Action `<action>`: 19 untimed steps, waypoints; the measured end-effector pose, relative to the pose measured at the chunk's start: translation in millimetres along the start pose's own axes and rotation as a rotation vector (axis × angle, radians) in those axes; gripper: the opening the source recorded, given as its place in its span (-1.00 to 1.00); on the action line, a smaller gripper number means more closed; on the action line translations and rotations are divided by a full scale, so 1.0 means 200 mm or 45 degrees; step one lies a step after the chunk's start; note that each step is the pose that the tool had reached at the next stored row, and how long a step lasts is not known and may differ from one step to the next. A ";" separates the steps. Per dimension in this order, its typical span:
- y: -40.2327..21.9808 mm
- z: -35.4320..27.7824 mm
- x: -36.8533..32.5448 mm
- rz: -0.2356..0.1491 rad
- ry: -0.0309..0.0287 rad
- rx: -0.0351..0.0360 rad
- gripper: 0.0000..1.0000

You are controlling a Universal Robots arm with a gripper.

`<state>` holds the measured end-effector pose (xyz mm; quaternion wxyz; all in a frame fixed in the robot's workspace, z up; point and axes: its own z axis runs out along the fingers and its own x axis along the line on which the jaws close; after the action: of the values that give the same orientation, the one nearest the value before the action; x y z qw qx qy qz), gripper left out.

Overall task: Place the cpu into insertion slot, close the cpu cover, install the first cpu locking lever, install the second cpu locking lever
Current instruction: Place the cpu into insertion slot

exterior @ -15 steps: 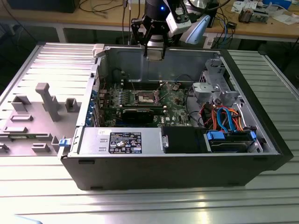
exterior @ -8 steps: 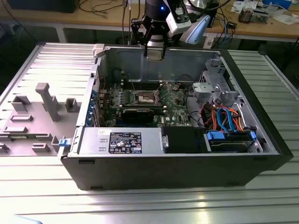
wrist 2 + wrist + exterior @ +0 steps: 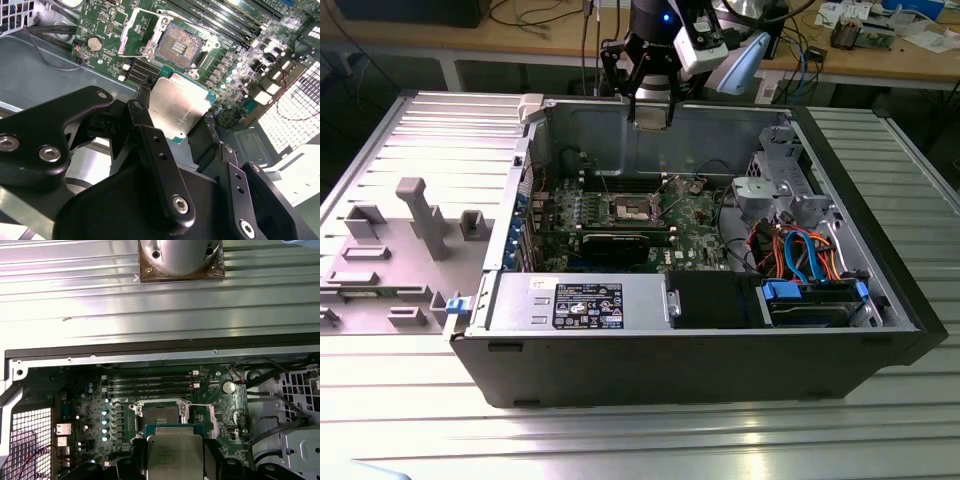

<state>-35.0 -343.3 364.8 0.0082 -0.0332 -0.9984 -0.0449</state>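
My gripper (image 3: 651, 110) hangs above the rear wall of the open computer case, shut on the cpu (image 3: 652, 113). In both wrist views the cpu (image 3: 180, 106) (image 3: 175, 455) is a flat silver-grey square pinched at two opposite edges by the black fingers (image 3: 141, 111). The insertion slot (image 3: 179, 47) (image 3: 161, 415) (image 3: 630, 208) lies bare on the green board, below and ahead of the chip, its dark contact field exposed. The cpu cover (image 3: 136, 36) stands flipped open beside the slot, on the coin battery's side.
The case (image 3: 500, 340) lies on its side on a ribbed metal table. A power supply (image 3: 580, 303), a grey drive cage (image 3: 775, 180) and blue and orange cables (image 3: 810, 260) crowd the board. Memory slots (image 3: 150, 382) run beside the socket. Grey fixtures (image 3: 415, 225) stand on the exterior view's left.
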 end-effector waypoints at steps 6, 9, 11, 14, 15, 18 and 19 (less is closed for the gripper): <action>0.000 0.001 0.000 0.018 -0.0017 -0.0005 0.09; 0.000 0.001 0.000 0.019 -0.0017 -0.0005 0.09; 0.000 0.001 0.000 0.019 -0.0017 -0.0005 0.09; 0.000 0.001 0.000 0.032 -0.0028 -0.0007 0.09; 0.000 0.001 0.000 0.039 -0.0035 -0.0008 0.09; 0.000 0.002 0.000 0.070 -0.0062 -0.0014 0.09; 0.000 0.003 0.000 0.074 -0.0066 -0.0016 0.09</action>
<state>-35.0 -343.2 364.3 0.0069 -0.0622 -0.9970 -0.0452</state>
